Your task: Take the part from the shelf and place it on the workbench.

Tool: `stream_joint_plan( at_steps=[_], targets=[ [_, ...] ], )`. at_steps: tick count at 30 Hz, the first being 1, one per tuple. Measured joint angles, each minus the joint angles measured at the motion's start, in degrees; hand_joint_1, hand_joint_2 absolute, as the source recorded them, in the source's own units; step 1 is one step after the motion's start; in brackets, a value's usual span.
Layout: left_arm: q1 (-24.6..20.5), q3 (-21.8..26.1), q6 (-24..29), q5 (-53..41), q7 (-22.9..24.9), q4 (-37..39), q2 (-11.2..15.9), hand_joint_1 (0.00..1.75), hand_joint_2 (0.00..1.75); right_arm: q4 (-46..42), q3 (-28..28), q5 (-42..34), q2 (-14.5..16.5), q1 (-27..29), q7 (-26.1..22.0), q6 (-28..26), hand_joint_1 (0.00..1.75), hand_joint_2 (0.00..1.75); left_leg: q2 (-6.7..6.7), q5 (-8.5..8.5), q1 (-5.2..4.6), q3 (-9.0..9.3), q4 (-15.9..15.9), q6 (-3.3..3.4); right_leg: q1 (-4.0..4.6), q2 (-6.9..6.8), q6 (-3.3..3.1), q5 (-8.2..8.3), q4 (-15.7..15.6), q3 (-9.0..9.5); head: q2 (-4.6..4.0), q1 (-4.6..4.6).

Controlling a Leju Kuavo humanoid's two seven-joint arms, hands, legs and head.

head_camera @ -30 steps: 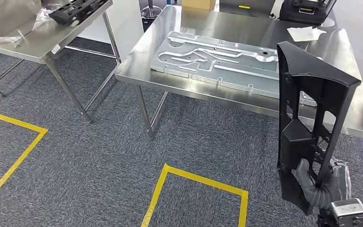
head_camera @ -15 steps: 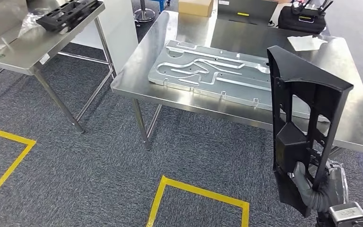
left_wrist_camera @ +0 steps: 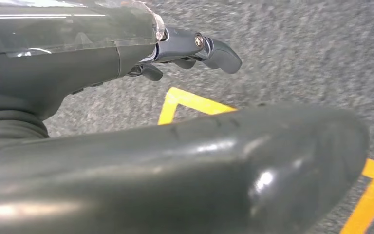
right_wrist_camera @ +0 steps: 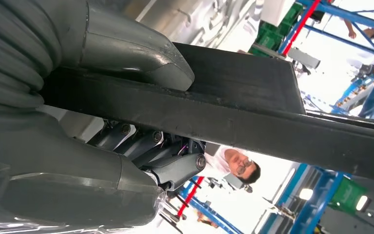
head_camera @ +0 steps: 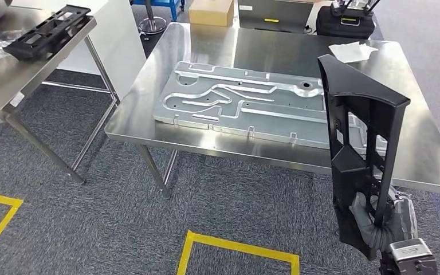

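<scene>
Fingers (right_wrist_camera: 126, 53) of the right hand (head_camera: 378, 220) are wrapped on the black part (head_camera: 364, 143); left hand (left_wrist_camera: 195, 48) seems empty, fingers loose. Part should be kept upright until the workbench (head_camera: 206, 51) is reached.

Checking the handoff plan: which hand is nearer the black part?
Right. The right hand grips the black part near its lower end, holding it upright. The left hand hangs over the carpet by a yellow floor line, holding nothing.
</scene>
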Motion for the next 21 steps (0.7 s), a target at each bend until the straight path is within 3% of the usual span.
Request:
stream_joint_plan(
  at_steps=[1, 2, 5, 7, 8, 10, 12, 13, 14, 16, 17, 18, 20, 21],
  targets=[
    [0.1, 0.0, 0.0, 0.0, 0.0, 0.0, 0.0, 0.00, 0.00, 0.1, 0.1, 0.0, 0.0, -0.2, 0.1, 0.0, 1.75, 1.75, 0.01, 2.66, -0.14, 0.29, -2.1, 0.21, 0.00, 0.12, 0.38, -0.78, -0.1, 0.67, 0.00, 0.01],
    [0.1, 0.0, 0.1, 0.0, 0.1, 0.0, 0.0, 0.00, 0.00, 0.2, 0.1, 0.1, 0.1, -0.4, 0.2, 0.0, 1.75, 1.75, 0.02, 4.21, -0.32, 0.52, -3.3, 0.58, 0.02, 0.22, 0.82, -1.37, -0.3, 1.38, 0.00, 0.01],
    [0.0, 0.0, 0.0, -0.1, 0.2, 0.0, 0.0, 0.00, 0.00, 0.3, 0.3, 0.5, 0.1, -1.1, 0.5, -0.1, 1.75, 1.75, -0.15, 3.37, -0.43, 2.50, -4.4, 2.06, 0.01, 0.14, 2.00, -0.22, 1.7, 1.80, 0.00, 0.02],
    [-0.2, 0.0, -0.1, -0.1, 0.2, 0.0, -0.1, 0.00, 0.00, 0.3, 0.4, 0.7, 0.1, -1.6, 0.6, -0.1, 1.75, 1.75, -0.29, 2.70, -0.23, 4.67, -5.7, 2.81, -0.09, -0.30, 2.32, 1.03, 7.5, -1.60, 0.00, 0.03],
    [-0.2, 0.0, -0.1, -0.2, 0.3, 0.0, -0.1, 0.00, 0.00, 0.4, 0.4, 0.7, 0.1, -1.7, 0.7, -0.2, 1.75, 1.75, -0.31, 2.19, -0.17, 5.77, -6.2, 3.04, -0.14, -0.51, 2.42, 0.49, 10.9, -4.33, 0.00, 0.04],
    [-0.2, 0.0, -0.2, -0.2, 0.3, 0.0, -0.1, 0.00, 0.00, 0.4, 0.5, 0.8, 0.1, -1.8, 0.8, -0.3, 1.75, 1.75, -0.42, 0.90, -0.15, 7.95, -7.0, 3.19, -0.13, -0.65, 2.70, -3.09, 15.4, -9.59, 0.00, 0.03],
    [-0.1, 0.0, -0.4, -0.3, 0.3, 0.0, -0.1, 0.00, 0.00, 0.4, 0.5, 0.9, 0.1, -1.8, 1.0, -0.4, 1.75, 1.75, -0.63, -0.77, -0.11, 10.47, -7.4, 3.00, -0.14, -0.79, 2.87, -6.10, 14.9, -12.77, 0.00, 0.03],
    [0.0, 0.0, -0.5, -0.5, 0.3, 0.0, -0.1, 0.00, 0.00, 0.4, 0.6, 1.0, 0.1, -1.9, 1.1, -0.5, 1.75, 1.75, -0.71, -1.73, -0.08, 11.81, -7.5, 2.87, -0.14, -0.90, 2.85, -5.60, 12.7, -13.46, 0.00, 0.04],
    [0.0, 0.0, -0.6, -0.6, 0.3, 0.0, -0.2, 0.00, 0.00, 0.4, 0.6, 1.1, 0.2, -1.9, 1.2, -0.6, 1.75, 1.75, -0.76, -2.74, -0.06, 12.98, -7.6, 2.72, -0.13, -1.07, 2.68, -2.89, 9.7, -13.74, 0.00, 0.04],
    [0.1, -0.1, -0.8, -0.7, 0.3, 0.0, -0.3, 0.00, 0.00, 0.4, 0.7, 1.2, 0.2, -1.9, 1.5, -0.8, 1.75, 1.75, -0.84, -4.88, -0.23, 15.19, -7.5, 2.23, 0.15, -1.49, 2.00, 5.94, 4.3, -13.95, 0.00, 0.03],
    [0.0, -0.1, -0.8, -0.8, 0.4, 0.0, -0.3, 0.00, 0.00, 0.3, 0.7, 1.3, 0.3, -1.9, 1.5, -0.9, 1.75, 1.75, -0.85, -5.78, -0.33, 16.11, -7.8, 1.87, 0.33, -1.57, 1.55, 9.09, 2.9, -13.85, 0.00, 0.02],
    [0.0, -0.1, -0.8, -0.8, 0.4, 0.0, -0.3, 0.00, 0.00, 0.1, 0.8, 1.4, 0.4, -1.9, 1.6, -1.0, 1.75, 1.75, -0.84, -6.23, -0.46, 17.01, -7.8, 1.44, 0.45, -1.50, 1.09, 10.39, 2.3, -13.61, 0.00, 0.01],
    [-0.4, -0.1, -0.9, -0.9, 0.4, 0.0, -0.3, 0.00, 0.00, -0.5, 0.8, 1.6, 0.6, -2.1, 1.6, -1.1, 1.75, 1.75, -0.77, -5.47, -0.45, 17.19, -6.5, 0.67, 0.37, -1.10, 0.20, 9.31, 2.0, -12.26, 0.00, 0.00],
    [-0.6, -0.2, -1.0, -1.0, 0.4, 0.0, -0.3, 0.00, 0.00, -0.8, 0.8, 1.7, 0.7, -2.2, 1.6, -1.1, 1.75, 1.75, -0.76, -4.36, -0.42, 16.11, -3.9, 0.37, 0.26, -0.99, -0.17, 8.81, 1.6, -11.42, 0.00, 0.00]
  ],
)
